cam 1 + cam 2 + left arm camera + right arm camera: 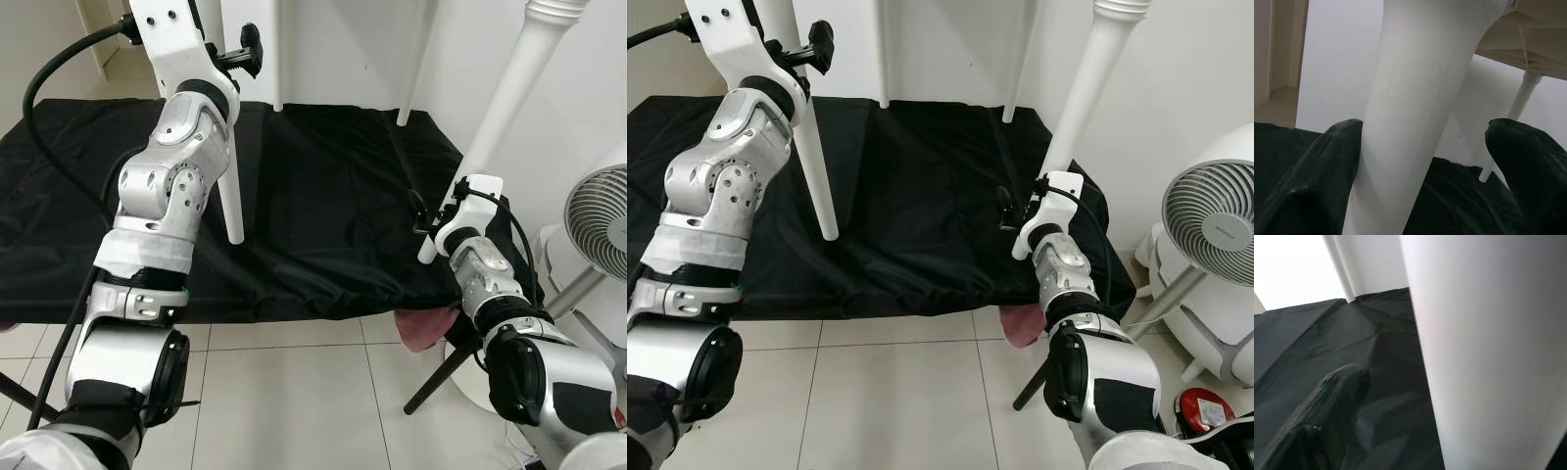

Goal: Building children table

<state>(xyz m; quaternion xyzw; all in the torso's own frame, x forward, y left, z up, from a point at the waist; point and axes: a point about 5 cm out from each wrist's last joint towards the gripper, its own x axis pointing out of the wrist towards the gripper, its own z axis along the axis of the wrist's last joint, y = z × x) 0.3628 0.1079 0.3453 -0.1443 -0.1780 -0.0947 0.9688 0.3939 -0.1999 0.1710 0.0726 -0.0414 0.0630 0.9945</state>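
Nearly built: 3 legs look fitted w/ the left gripper (1425, 161) open around one leg (231, 206), while the right gripper (431, 220), grip state unclear, steadies the loose-looking 4th leg (509, 88).

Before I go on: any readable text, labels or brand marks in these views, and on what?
No text can be read.
The round hub of the white floor fan bears a small mark, too small to read.
The white plastic table legs, black cloth and silver arms show no print.
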